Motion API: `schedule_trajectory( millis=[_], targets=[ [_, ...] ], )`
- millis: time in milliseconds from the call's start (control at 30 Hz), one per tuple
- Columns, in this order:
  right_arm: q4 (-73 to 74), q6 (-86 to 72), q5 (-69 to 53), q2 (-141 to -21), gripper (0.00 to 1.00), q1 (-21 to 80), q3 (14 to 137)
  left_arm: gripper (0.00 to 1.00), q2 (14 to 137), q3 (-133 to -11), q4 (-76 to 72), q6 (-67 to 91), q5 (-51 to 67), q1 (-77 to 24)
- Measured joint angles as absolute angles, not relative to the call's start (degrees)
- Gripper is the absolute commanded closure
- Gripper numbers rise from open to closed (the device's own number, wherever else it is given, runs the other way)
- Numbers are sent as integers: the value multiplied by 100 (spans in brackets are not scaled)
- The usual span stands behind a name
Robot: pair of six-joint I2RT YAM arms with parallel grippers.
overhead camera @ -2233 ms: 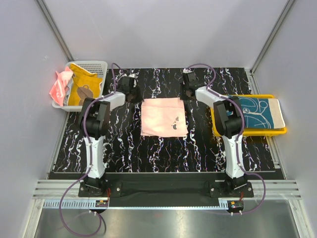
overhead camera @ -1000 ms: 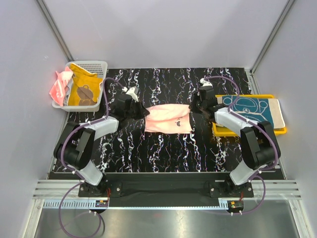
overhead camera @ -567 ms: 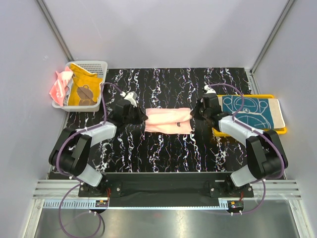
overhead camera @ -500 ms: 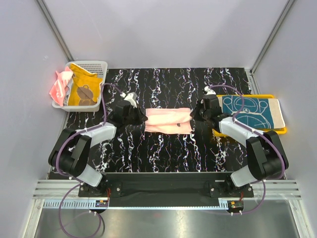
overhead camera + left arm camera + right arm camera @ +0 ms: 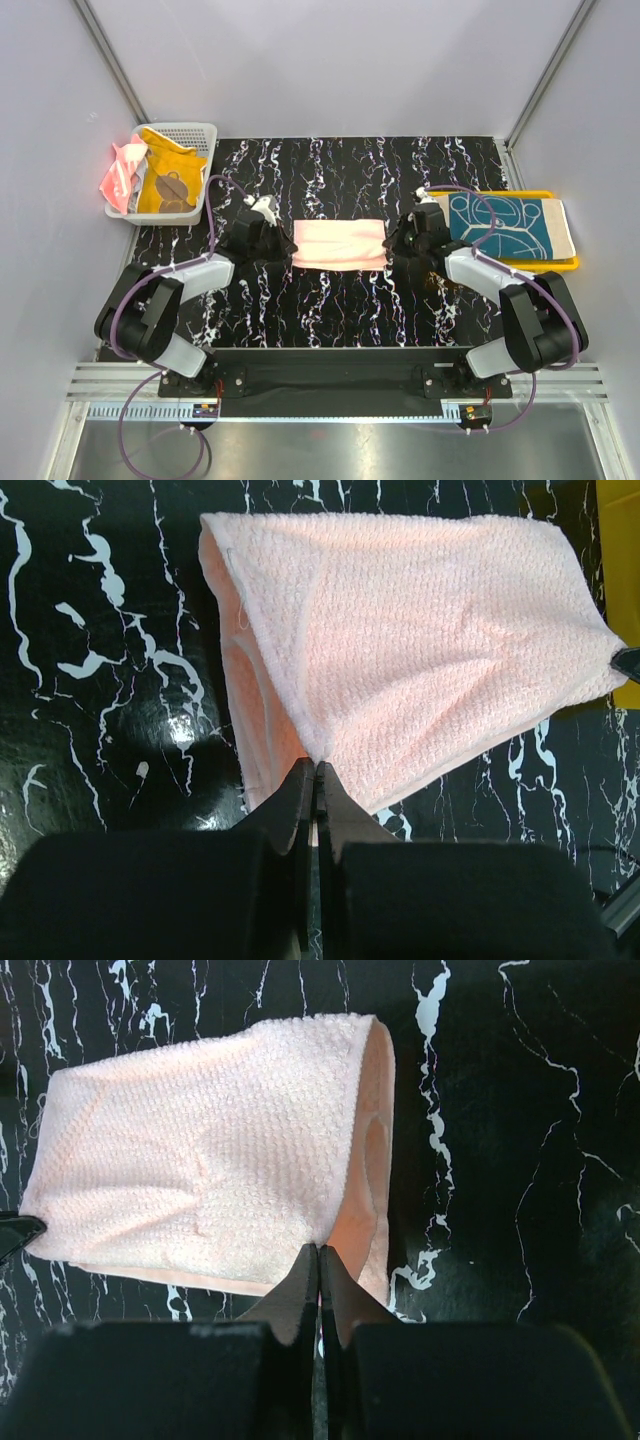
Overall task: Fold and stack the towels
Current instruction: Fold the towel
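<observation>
The pale peach towel (image 5: pixel 339 244) lies folded into a wide band, stretched between the two sets of fingers. The left gripper (image 5: pixel 316 768) is clenched on the towel's left end, its two fingers pressed together with the top layer of cloth pulled up into a small tent at their tips. The right gripper (image 5: pixel 319 1250) pinches the opposite end the same way, fingers tight together on the top layer just beside the open fold. In each wrist view a dark tip of the other gripper shows at the far end of the cloth. Below the pinched layer the rest of the towel rests on the black marbled table (image 5: pixel 330 310).

Just outward of the right fingers, on the side away from the peach cloth, sits a yellow tray (image 5: pixel 500 267) with a teal-and-cream towel (image 5: pixel 510 225) lying flat on it. Well outward of the left fingers and farther back, a white mesh basket (image 5: pixel 186 129) holds an orange-yellow towel (image 5: pixel 170 180) with a brown bear on it, and a coral pink towel (image 5: pixel 120 172) hangs over the basket's outer side.
</observation>
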State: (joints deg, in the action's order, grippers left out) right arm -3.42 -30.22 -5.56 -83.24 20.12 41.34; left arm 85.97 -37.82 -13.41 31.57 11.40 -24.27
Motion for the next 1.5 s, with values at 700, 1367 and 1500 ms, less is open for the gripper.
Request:
schedule_trajectory(
  millis=[700,1367,1500],
  targets=[
    [196,-3341,-443,-7870,55,2012,3811,62,8090,-3680,-668,3111,969,-2624],
    [902,-3024,-220,-8602,54,2318,4958,64,8374,-4873,237,3717,-89,-2884],
    [867,-3070,-246,-8943,56,2414,5100,68,8748,-4858,54,3811,34,-2987]
  ],
)
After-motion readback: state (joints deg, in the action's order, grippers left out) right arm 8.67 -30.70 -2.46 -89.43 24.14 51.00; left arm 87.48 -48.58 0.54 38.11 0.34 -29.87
